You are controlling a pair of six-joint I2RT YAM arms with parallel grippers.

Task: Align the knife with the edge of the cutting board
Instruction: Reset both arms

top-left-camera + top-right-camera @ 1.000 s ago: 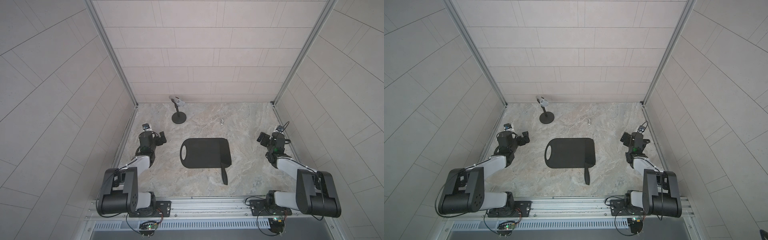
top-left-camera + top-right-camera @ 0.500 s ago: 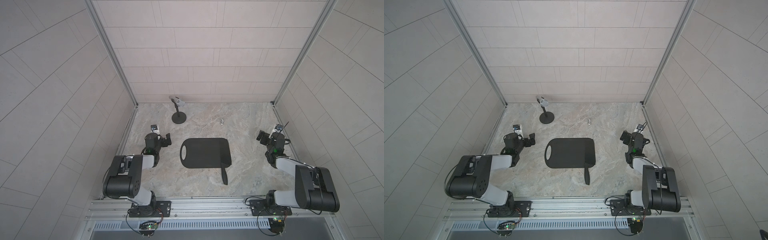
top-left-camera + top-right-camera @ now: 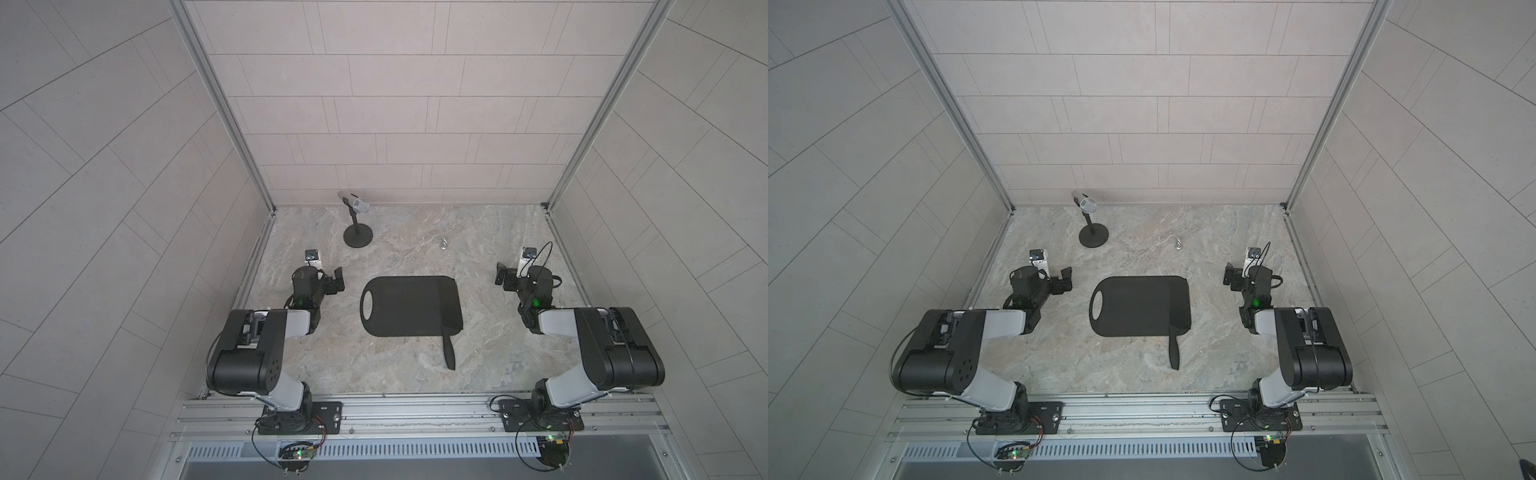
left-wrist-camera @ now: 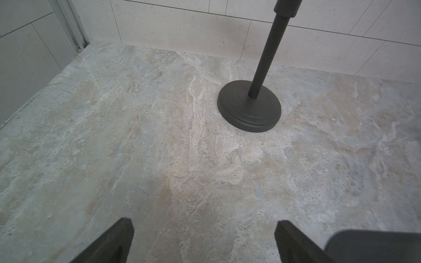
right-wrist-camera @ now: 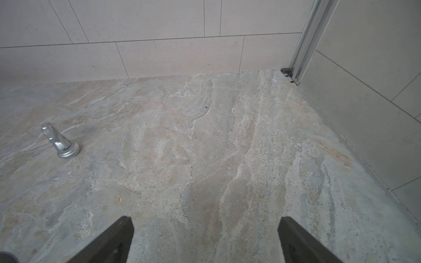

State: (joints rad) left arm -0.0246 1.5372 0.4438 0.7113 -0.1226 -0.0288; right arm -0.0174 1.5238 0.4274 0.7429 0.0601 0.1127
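Note:
The black cutting board (image 3: 399, 305) (image 3: 1129, 305) lies flat mid-table, its oval handle hole at the left end. The black knife (image 3: 449, 353) (image 3: 1174, 353) lies along the board's right end, blade on the board and handle sticking out over the near edge onto the table. My left gripper (image 3: 339, 279) (image 3: 1066, 279) hovers open to the left of the board, holding nothing. In the left wrist view its fingers (image 4: 124, 230) stand wide over bare table, beside a corner of the board (image 4: 373, 246). My right gripper (image 3: 500, 275) (image 5: 206, 222) is open and empty to the right of the board.
A microphone stand (image 3: 358, 239) (image 4: 249, 107) with a round black base stands at the back left. A small silver hook (image 3: 444, 243) (image 5: 59, 141) sits at the back right of centre. Tiled walls close three sides; the arms' mounting rail (image 3: 415, 409) runs along the front.
Both grippers have moved inward toward the cutting board, and both arms' elbows have risen. The knife and board have not moved.

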